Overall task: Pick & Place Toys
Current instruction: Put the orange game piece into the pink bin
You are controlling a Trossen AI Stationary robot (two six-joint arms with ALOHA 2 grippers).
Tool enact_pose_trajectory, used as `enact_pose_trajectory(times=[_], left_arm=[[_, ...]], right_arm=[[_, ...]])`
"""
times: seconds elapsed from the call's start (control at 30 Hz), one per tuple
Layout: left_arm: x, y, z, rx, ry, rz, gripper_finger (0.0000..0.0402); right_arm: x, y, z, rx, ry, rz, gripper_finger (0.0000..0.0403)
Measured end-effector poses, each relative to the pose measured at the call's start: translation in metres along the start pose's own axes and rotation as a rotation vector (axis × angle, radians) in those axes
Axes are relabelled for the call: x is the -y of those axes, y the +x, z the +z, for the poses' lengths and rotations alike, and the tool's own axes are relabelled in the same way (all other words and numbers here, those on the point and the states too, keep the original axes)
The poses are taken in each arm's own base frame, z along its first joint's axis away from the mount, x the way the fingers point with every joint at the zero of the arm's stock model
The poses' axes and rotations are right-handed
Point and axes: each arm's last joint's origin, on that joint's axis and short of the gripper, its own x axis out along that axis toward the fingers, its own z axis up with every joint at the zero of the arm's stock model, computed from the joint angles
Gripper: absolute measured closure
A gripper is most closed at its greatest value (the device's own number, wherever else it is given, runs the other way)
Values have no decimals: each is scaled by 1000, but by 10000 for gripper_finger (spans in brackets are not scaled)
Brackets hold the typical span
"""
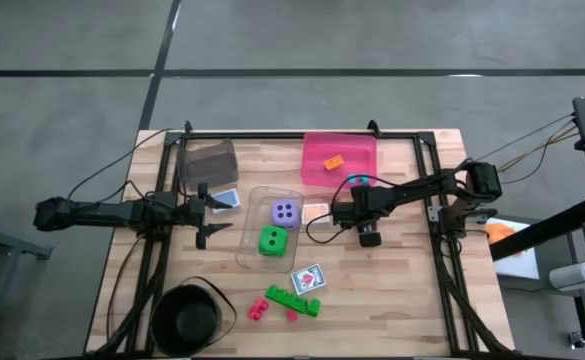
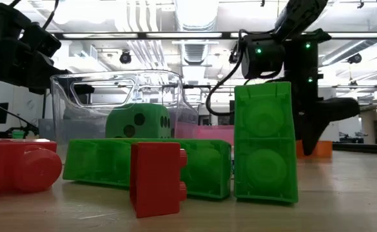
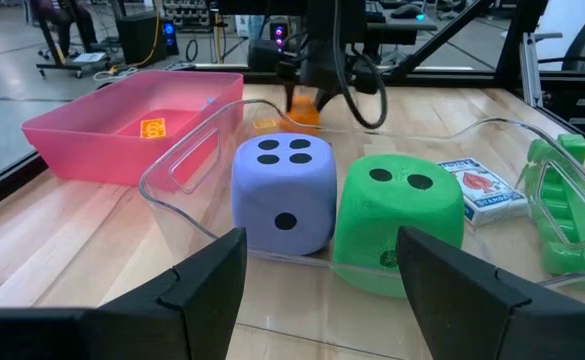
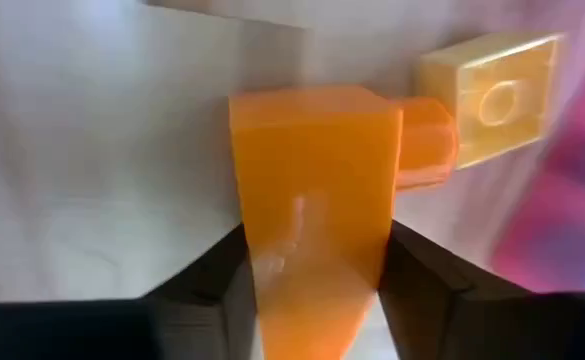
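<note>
We're looking down on the pale wooden table (image 1: 392,290) set on a grey concrete floor, with the clear bin (image 1: 270,228) at its middle holding the purple die (image 1: 285,212) and the green die (image 1: 271,241), the pink bin (image 1: 339,158) behind it with a small orange brick (image 1: 332,161) inside, and a playing card (image 1: 308,278), green bricks (image 1: 293,299) and red bricks (image 1: 259,309) loose near the black bowl (image 1: 185,316). The right gripper (image 4: 317,268) sits just in front of the pink bin with its two fingers pressed against the sides of an orange brick (image 4: 317,190), while the left gripper (image 3: 322,275) waits beside the clear bin with its fingers spread apart. Behind the table we see a bright workshop with ceiling lights, but the low view is mostly blocked by bricks, and what lies under the right gripper is hidden from above.
</note>
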Motion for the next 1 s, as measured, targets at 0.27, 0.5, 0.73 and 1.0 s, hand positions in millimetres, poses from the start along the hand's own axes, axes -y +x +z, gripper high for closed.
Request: enact_pose_trajectory(times=[0.27, 0.5, 0.73, 1.0], left_arm=[[0, 0, 0, 0, 0, 0, 144], [0, 0, 0, 0, 0, 0, 144], [0, 0, 0, 0, 0, 0, 144], [0, 0, 0, 0, 0, 0, 144]], right_arm=[[-7, -15, -4, 53, 84, 65, 251], [-17, -37, -8, 153, 126, 69, 251], [-35, -60, 5, 456, 155, 89, 251], [-59, -83, 28, 839, 101, 140, 251]])
